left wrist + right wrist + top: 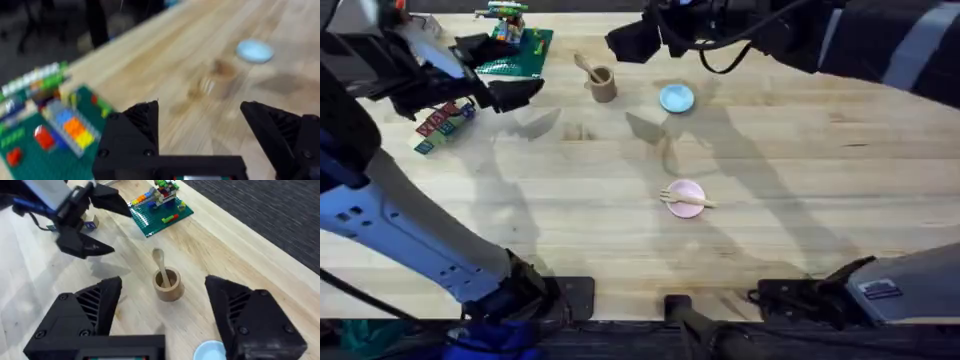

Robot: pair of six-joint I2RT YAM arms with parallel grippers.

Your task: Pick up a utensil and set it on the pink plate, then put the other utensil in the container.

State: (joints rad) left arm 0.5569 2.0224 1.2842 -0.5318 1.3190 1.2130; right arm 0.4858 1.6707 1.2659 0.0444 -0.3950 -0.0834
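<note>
The light wood table has long grain lines. A wooden fork lies on the round pink plate. At 11 o'clock from it, a spoon stands in the brown cup. Both the left gripper and the right gripper have fingers apart.

Right gripper fingers spread wide above wooden counter. Between them: brown cup, wooden spoon standing inside, bowl end up. Left gripper near green brick baseplate. Blue plate at edge.
</note>
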